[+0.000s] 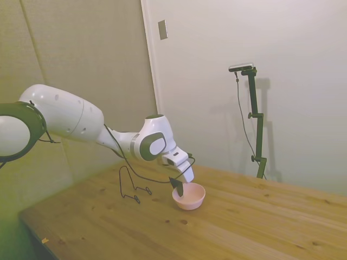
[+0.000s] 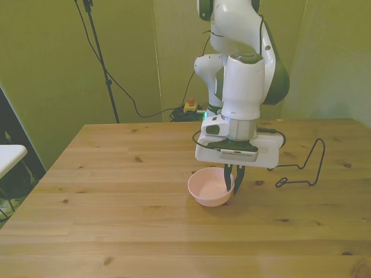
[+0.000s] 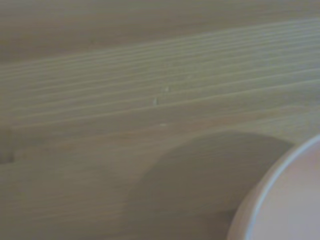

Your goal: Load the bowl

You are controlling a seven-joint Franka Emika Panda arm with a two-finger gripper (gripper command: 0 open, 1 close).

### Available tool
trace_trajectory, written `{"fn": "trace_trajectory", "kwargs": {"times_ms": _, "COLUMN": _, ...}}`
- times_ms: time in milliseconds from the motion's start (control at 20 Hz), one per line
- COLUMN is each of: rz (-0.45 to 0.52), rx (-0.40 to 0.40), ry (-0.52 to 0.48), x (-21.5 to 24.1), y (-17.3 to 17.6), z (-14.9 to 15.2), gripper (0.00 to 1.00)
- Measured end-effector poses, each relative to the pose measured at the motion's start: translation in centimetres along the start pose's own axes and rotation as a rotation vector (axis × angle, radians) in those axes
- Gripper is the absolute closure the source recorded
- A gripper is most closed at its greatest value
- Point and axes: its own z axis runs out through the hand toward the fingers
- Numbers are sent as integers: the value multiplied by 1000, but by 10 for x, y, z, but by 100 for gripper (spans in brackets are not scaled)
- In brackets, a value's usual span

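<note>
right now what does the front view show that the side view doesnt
Only the front view: both black fingers pinched together on the bowl's rim at the front view's right, plus a white tabletop corner at the picture's left edge. Only the side view: a grey wall plate. Both share the bowl, the end effector, and the bent wire stand on the table.

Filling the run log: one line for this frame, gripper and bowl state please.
phase: grasp bowl | gripper: shut on bowl rim, front view's right side | bowl: upright on table, looks empty | wire rack: apart, untouched
</note>
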Motion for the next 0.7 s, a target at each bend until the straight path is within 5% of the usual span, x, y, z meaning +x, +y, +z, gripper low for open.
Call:
{"fn": "trace_trajectory", "kwargs": {"times_ms": 250, "rz": -47, "rx": 99, "ry": -105, "x": -20, "y": -2, "z": -27, "gripper": 100}}
{"fn": "trace_trajectory", "kwargs": {"times_ms": 600, "rz": -135, "rx": 248, "ry": -258, "x": -115, "y": 35, "z": -131, "gripper": 100}}
{"fn": "trace_trajectory", "kwargs": {"times_ms": 700, "rz": -135, "rx": 274, "ry": -280, "x": -116, "y": 35, "z": -131, "gripper": 100}}
